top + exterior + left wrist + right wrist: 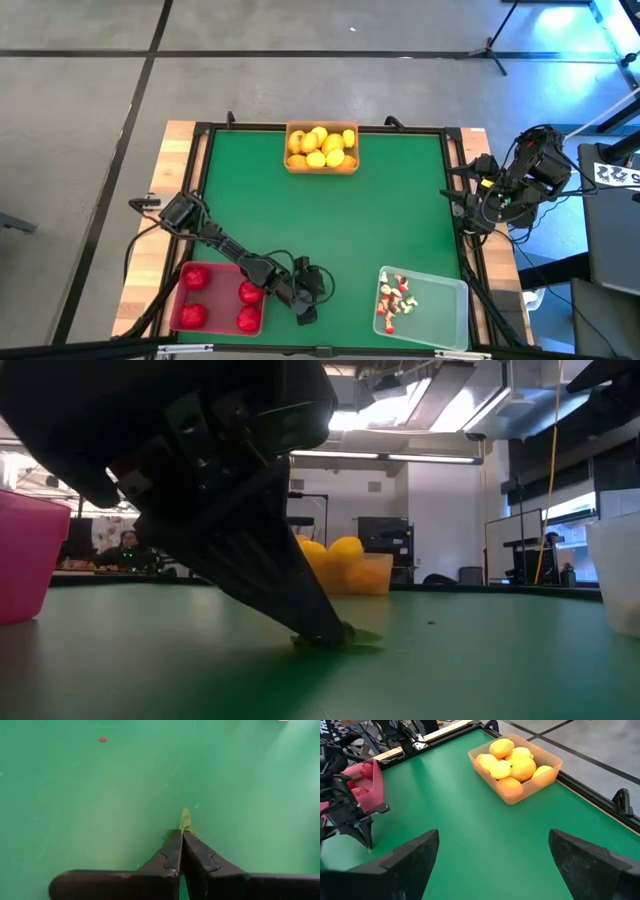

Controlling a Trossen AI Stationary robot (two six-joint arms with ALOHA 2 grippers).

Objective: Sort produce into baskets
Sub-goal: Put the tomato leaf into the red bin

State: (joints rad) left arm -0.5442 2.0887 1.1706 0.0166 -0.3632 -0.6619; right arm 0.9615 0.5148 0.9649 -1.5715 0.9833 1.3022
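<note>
left gripper [182,836] pinched closed on a small green leaf [186,820], lower centre; right gripper [492,855] open at right edge.

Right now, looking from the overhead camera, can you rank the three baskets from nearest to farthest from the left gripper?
1. Red basket, right beside the left gripper, toward the table's left corner on the near edge.
2. Clear basket, across on the right along the same edge.
3. Orange basket, at the middle of the far edge, holding yellow fruit.
</note>
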